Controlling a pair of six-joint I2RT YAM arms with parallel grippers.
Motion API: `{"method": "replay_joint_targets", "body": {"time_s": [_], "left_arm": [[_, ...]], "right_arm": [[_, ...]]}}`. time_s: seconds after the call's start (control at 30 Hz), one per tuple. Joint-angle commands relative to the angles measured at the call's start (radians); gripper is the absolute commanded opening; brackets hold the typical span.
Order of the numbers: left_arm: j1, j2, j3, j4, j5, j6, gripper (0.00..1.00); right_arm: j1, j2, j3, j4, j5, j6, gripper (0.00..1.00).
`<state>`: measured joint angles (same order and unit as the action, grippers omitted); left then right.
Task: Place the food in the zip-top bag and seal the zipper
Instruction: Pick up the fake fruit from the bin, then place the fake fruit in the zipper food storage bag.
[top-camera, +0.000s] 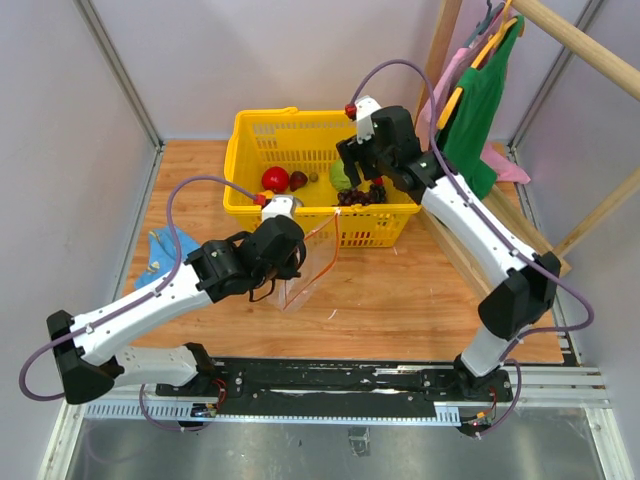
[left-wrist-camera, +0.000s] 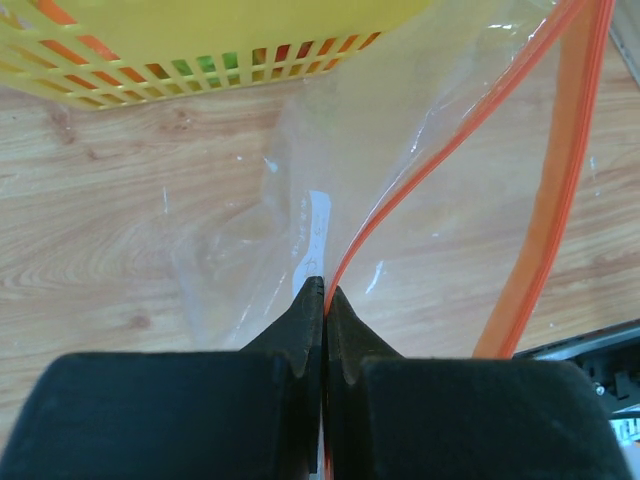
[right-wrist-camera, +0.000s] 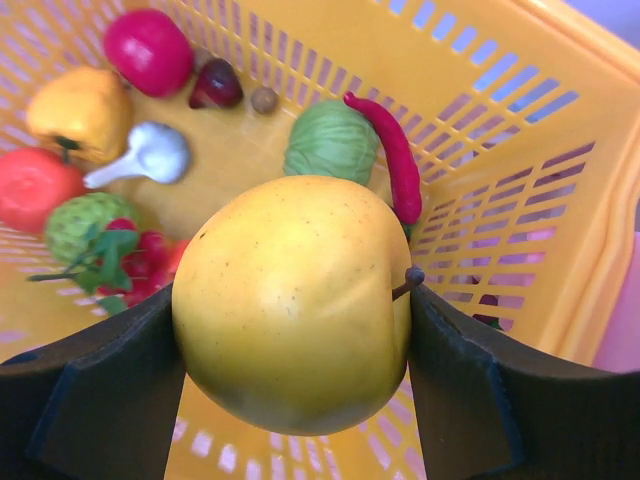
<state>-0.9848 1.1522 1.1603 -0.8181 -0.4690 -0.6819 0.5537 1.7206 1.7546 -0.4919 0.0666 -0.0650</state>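
Observation:
My right gripper (right-wrist-camera: 295, 305) is shut on a round yellow fruit (right-wrist-camera: 280, 260) with a short brown stem, held above the inside of the yellow basket (right-wrist-camera: 520, 120). In the top view this gripper (top-camera: 360, 178) hangs over the basket's right half. More food lies below it: a red fruit (right-wrist-camera: 148, 50), a yellow bell pepper (right-wrist-camera: 80, 110), a green cabbage (right-wrist-camera: 330, 140) and a red chili (right-wrist-camera: 392, 150). The zip-top bag (top-camera: 318, 270) stands in front of the basket. My left gripper (left-wrist-camera: 323, 290) is shut on its red-orange zipper (left-wrist-camera: 440, 160), and the bag's mouth gapes.
A blue cloth (top-camera: 160, 255) lies left of my left arm. A green garment (top-camera: 485, 100) hangs from a wooden rack (top-camera: 470, 255) at the right. A white garlic (right-wrist-camera: 150, 155) and a bumpy green fruit (right-wrist-camera: 80, 225) also lie in the basket.

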Motion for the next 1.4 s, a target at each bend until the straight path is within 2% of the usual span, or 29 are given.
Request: {"method": "replay_joint_targets", "body": {"time_s": [0.0, 0.27, 0.53, 0.7, 1.17, 1.37], "left_arm": [[0.023, -0.026, -0.021, 0.082, 0.025, -0.014, 0.0], [0.082, -0.043, -0.067, 0.153, 0.105, -0.012, 0.0], [0.123, -0.039, -0.086, 0.191, 0.159, -0.012, 0.0], [0.142, -0.039, -0.09, 0.201, 0.176, -0.01, 0.0], [0.171, -0.053, -0.109, 0.229, 0.215, -0.017, 0.0], [0.184, -0.056, -0.116, 0.236, 0.228, -0.016, 0.0]], "right_arm": [[0.051, -0.102, -0.04, 0.028, -0.028, 0.042, 0.34], [0.112, -0.268, -0.15, 0.05, -0.112, 0.079, 0.34], [0.186, -0.434, -0.339, 0.154, -0.278, 0.146, 0.35], [0.268, -0.495, -0.44, 0.236, -0.315, 0.172, 0.35], [0.333, -0.513, -0.658, 0.433, -0.387, 0.238, 0.37], [0.333, -0.472, -0.721, 0.435, -0.342, 0.237, 0.38]]}}
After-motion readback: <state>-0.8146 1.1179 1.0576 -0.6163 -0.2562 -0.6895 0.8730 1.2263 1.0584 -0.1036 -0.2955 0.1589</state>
